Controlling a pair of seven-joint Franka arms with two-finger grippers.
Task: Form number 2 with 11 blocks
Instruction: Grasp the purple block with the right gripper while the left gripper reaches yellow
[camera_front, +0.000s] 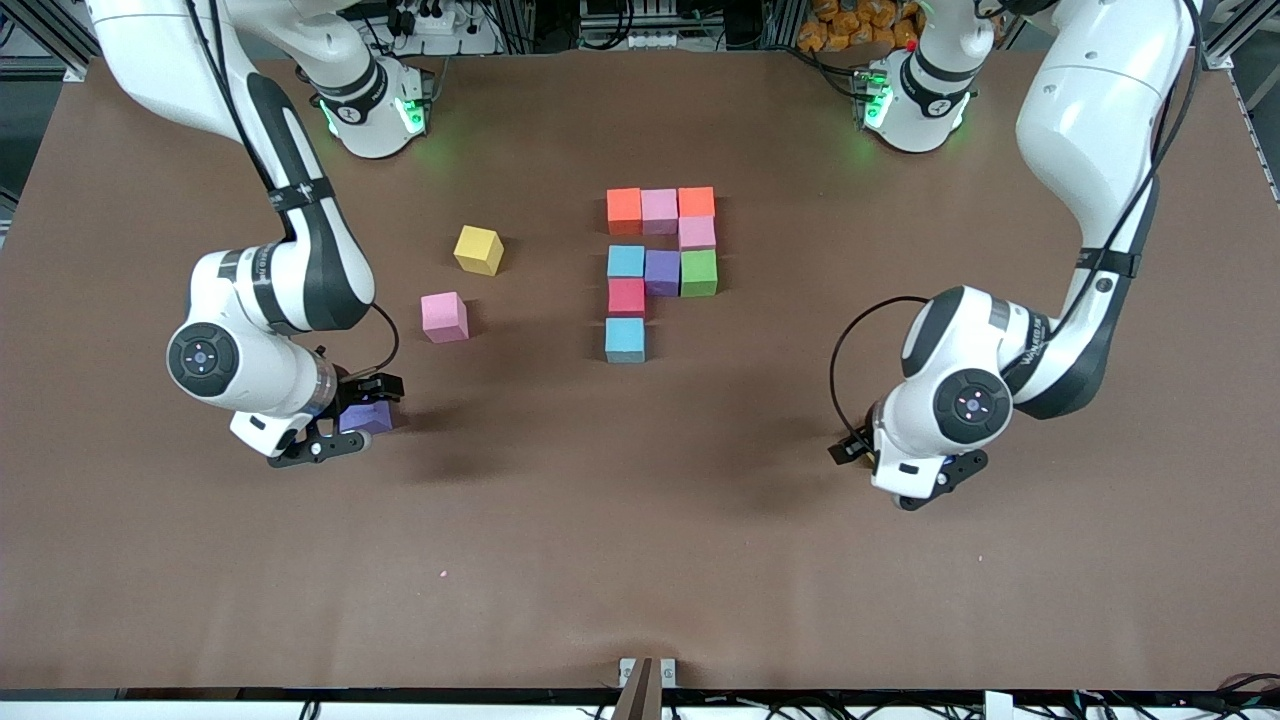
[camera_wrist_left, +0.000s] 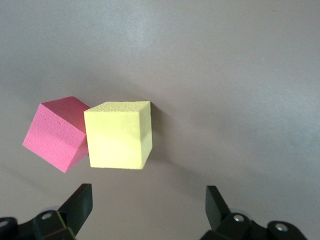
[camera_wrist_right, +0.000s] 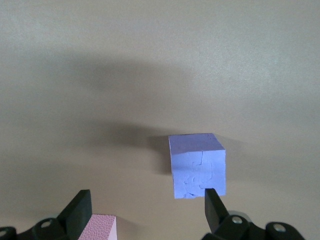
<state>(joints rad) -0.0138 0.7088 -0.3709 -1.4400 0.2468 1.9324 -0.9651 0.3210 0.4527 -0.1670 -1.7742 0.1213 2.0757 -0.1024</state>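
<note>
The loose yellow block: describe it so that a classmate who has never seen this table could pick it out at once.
Start at the multicoloured group of cubes in the middle of the table, then look toward the right arm's end. Two loose cubes lie there apart from the group. The yellow block is the one farther from the front camera; its neighbour is the pink block.

You have nine abutting blocks (camera_front: 660, 262) mid-table; two loose blocks (camera_front: 478, 250) lie toward the right arm's end, another block (camera_front: 368, 416) nearer the camera.
</note>
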